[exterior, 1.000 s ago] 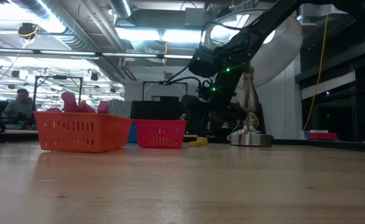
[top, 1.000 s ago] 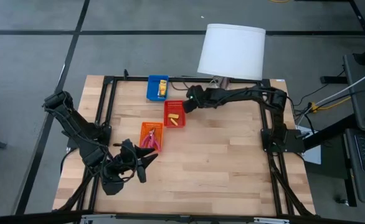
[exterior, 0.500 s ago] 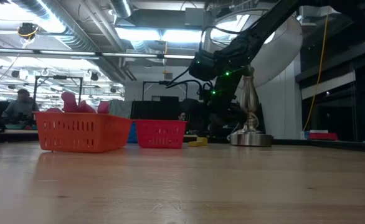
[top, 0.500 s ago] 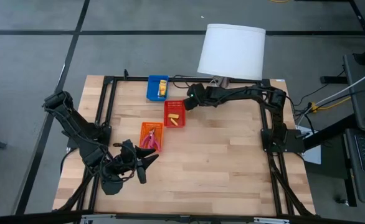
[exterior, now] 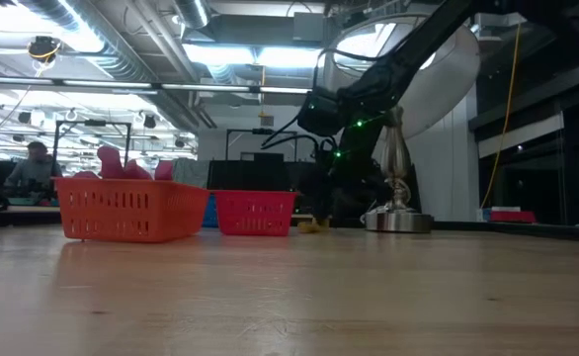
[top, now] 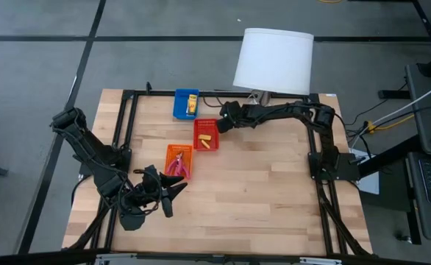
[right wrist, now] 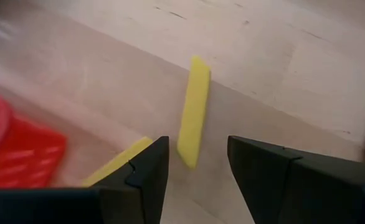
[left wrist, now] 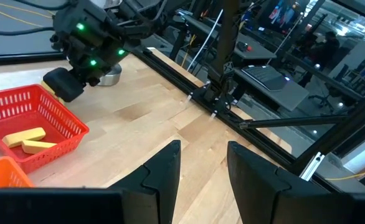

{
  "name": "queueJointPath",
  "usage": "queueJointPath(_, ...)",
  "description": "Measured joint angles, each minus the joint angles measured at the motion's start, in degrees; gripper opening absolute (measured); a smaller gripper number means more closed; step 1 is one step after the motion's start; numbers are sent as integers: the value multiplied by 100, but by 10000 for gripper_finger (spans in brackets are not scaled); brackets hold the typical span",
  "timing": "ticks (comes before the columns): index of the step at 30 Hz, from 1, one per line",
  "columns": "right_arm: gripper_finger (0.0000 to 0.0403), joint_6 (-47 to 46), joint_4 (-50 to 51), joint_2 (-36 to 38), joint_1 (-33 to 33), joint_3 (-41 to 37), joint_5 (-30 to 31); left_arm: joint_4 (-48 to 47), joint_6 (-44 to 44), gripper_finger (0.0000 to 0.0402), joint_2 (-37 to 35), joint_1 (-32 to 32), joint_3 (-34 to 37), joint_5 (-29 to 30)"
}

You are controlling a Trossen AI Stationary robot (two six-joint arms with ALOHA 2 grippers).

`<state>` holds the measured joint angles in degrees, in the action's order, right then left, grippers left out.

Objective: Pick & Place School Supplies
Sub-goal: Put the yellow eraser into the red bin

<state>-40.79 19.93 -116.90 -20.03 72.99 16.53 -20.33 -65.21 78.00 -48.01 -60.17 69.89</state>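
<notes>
My right gripper [right wrist: 198, 168] is open and hangs low over the table beside the red tray's far right corner [top: 225, 122]. A yellow stub [right wrist: 194, 112] lies flat on the wood just ahead of the gap between its fingers, and also shows as a yellow stub [exterior: 312, 224] beside the red tray. A second yellow piece [right wrist: 117, 163] lies by one finger. The red tray [top: 207, 135] holds two yellow pieces [left wrist: 27, 138]. Pink-handled tools [top: 177, 166] lie in the orange tray. A yellow packet [top: 191, 101] sits in the blue tray. My left gripper [top: 175, 193] waits open near the near left.
The white-shaded lamp [top: 273, 60] stands at the far edge, its metal base [exterior: 398, 220] just right of my right gripper. The blue tray [top: 180, 104], red tray and orange tray [top: 179, 154] run in a line left of centre. Bare wood [top: 259, 184] lies toward the near right.
My right gripper has come down toward the yellow stub beside the red tray, staying open. The trays and their contents have kept their places.
</notes>
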Motion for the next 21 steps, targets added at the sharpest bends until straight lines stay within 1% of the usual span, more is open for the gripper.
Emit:
queueJointPath(5,167,-33,0,-57,22,0,40,4,-2,127,0,0,1,-2)
queueJointPath(8,153,-62,2,-57,22,0,42,4,-2,127,0,0,1,-2)
queueJointPath(10,133,-62,7,-57,22,0,45,3,-1,127,0,0,-1,-2)
queueJointPath(12,105,-60,6,-57,22,0,43,4,0,127,0,0,1,-2)
queueJointPath(16,31,-80,9,-57,22,0,55,3,0,127,0,0,0,-4)
queueJointPath(17,21,-81,11,-55,22,0,57,4,-2,127,0,0,0,-4)
queueJointPath(21,20,-273,132,-46,68,13,62,19,0,127,0,0,0,-7)
